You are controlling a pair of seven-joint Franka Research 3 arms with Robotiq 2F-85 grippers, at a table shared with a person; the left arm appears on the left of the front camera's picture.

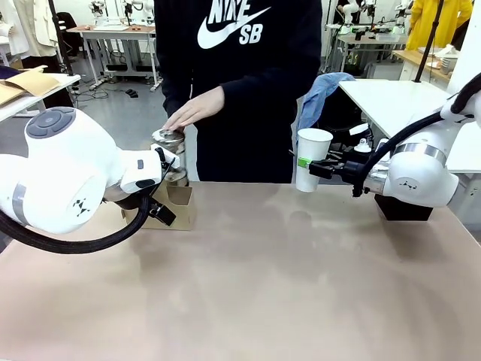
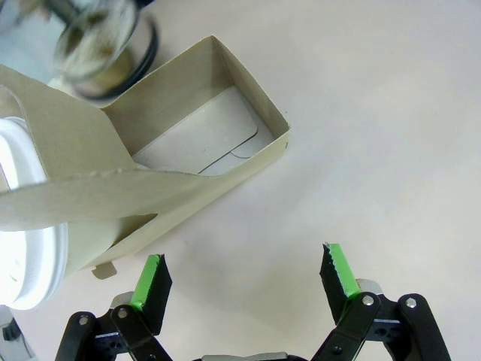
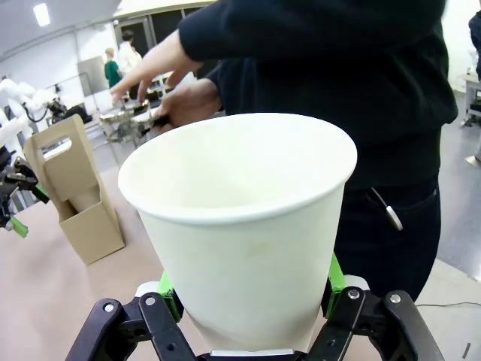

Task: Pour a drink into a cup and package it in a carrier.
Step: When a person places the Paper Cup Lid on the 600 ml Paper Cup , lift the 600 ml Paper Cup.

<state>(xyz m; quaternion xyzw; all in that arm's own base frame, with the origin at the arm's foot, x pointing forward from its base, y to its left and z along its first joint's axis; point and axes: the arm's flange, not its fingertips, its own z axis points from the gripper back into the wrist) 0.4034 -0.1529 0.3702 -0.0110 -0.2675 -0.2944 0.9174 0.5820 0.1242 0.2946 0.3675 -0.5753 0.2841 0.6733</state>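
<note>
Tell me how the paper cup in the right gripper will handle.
Probably light: the cup looks empty inside. Its thin paper wall may dent where the right gripper squeezes it. Tall with a narrow base, it could tip when set down.

Open lab hall, rows of white work tables [image 1: 113,31], grey floor [image 1: 120,113], ceiling lights [image 3: 41,13].

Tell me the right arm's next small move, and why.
Probably carry the cup toward the jug for pouring: the right pincer grips the cup, lidless, off the table, while the person's hand rests on the jug, across by the carrier.
</note>
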